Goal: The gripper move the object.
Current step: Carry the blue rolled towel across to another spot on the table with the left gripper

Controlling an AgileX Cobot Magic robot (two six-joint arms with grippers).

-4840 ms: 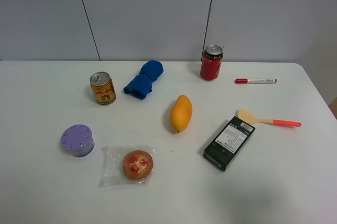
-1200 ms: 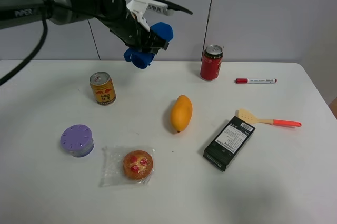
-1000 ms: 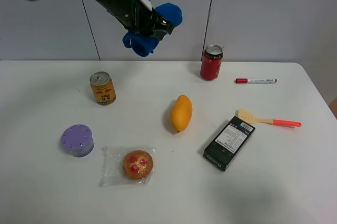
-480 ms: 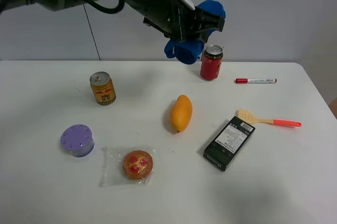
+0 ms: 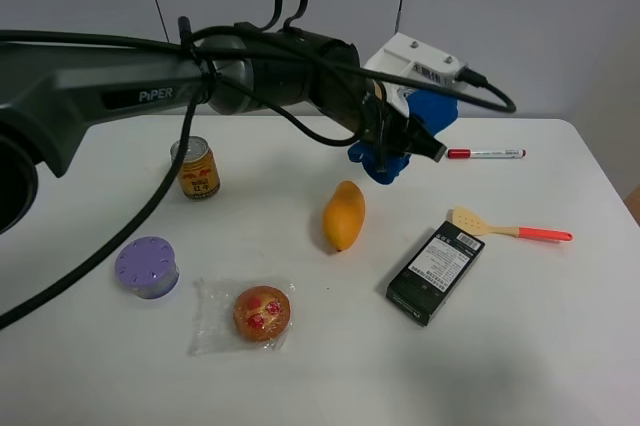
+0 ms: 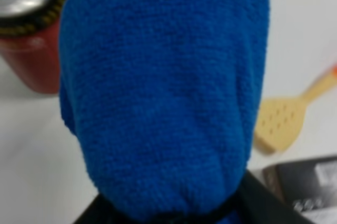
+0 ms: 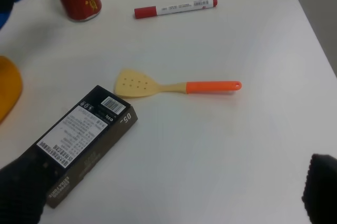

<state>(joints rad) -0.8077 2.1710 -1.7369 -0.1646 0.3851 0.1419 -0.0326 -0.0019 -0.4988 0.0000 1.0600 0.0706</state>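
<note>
My left gripper [image 5: 402, 142], the black claw on the thick black arm with a white labelled block, reaches across the middle and is shut on the royal-blue cloth bundle [image 5: 428, 112]. It holds the bundle well above the table, behind and to the right of the mango [image 5: 343, 214]. The left wrist view is filled by the cloth [image 6: 163, 92], with the black fingers [image 6: 253, 197] just showing under it. My right gripper [image 7: 168, 195] is open and empty; its fingers [image 7: 21, 187] stand wide apart over the table's front right.
The red can [image 6: 29, 40] stands right beside the cloth, hidden by the arm in the high view. A red marker [image 5: 485, 154], a spatula [image 5: 510, 229] and a black box [image 5: 436, 271] lie on the right. A gold can [image 5: 196, 168], a purple container [image 5: 147, 266] and a wrapped pastry [image 5: 262, 313] are on the left.
My left gripper picked the blue cloth off the table near the gold can, lifted it, carried it right, and has now lowered it by the red can.
</note>
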